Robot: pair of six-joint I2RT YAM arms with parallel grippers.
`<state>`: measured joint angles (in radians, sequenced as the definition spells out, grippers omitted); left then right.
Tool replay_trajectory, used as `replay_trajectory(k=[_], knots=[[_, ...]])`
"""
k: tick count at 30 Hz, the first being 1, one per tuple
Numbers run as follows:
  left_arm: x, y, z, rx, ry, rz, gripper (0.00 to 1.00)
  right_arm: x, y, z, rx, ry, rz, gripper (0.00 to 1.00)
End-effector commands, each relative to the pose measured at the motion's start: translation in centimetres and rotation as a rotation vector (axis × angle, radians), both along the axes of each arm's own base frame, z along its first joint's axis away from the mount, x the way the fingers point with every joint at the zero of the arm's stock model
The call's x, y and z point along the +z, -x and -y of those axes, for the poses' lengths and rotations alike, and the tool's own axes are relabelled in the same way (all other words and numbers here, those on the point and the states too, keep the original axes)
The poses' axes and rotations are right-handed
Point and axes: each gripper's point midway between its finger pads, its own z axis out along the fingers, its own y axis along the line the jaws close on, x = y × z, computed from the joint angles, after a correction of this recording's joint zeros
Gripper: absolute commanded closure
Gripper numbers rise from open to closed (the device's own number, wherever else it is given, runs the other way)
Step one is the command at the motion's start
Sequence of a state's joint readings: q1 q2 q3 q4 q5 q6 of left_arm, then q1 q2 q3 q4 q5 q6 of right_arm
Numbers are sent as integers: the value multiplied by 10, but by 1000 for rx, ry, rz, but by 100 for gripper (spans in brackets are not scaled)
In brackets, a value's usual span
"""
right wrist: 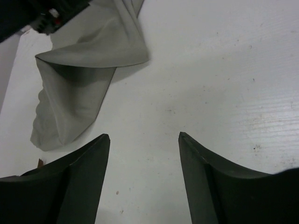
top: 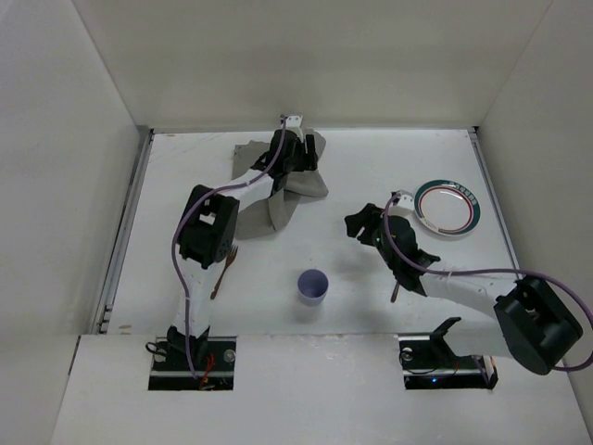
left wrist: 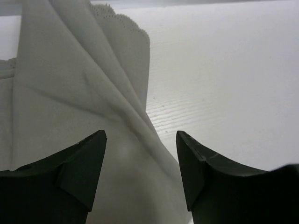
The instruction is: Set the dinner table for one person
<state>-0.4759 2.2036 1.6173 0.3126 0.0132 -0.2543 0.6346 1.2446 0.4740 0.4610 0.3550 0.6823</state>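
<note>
Dinner table: we see the large flat matte white tabletop [top: 398, 158] filling the middle of the overhead view, with thin metal rails along its side edges; both arms reach out over it.
Left claw: our left gripper [left wrist: 140, 135] hangs over the far middle of the table; its jaws stand apart and clasp nothing; folds of the crumpled grey cloth mat [left wrist: 79, 93] lie just under and between the dark fingers [left wrist: 77, 163].
Right claw: our right gripper [right wrist: 144, 136] sits right of centre, jaws spread over bare tabletop; it holds nothing.
Cloth: bunched and folded at the far middle, one flap trailing towards the near side.
Plate: a round white plate with a teal rim [top: 447, 188] lies flat near the right rail, just beyond the right arm.
Cup: a small lilac cup [top: 312, 286] stands upright at near centre, between the arms.
Fork: a brown fork [top: 223, 271] lies beside the left arm.
Small brown piece: a thin brown item [top: 396, 295] shows at the right arm; we cannot tell what it is.
</note>
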Motion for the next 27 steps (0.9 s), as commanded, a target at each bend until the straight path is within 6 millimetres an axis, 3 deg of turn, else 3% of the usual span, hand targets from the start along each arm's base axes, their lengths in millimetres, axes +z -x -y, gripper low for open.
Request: replay_trajectory(k=[1,4,8,13,19,22,27], knots=[[112,7,-6,36,177,188,39,16,-11,-5,-1,-43,51,32],[133,23,-30,99,232,198,38,13,-13,-7,2,-45,42,25],[126,46,-72,239,294,160,38,8,-20,-5,-10,-76,16,20],[73,80,-132,461,314,49,39,-3,-25,-3,-33,-138,-33,18],[10,108,-205,684,190,-58,39,-20,-41,-15,-64,-234,-131,16],[-4,109,-222,727,155,-99,40,-19,-58,-24,-74,-316,-169,17],[-18,107,-230,748,117,-136,40,-21,-98,-35,-121,-407,-209,22]])
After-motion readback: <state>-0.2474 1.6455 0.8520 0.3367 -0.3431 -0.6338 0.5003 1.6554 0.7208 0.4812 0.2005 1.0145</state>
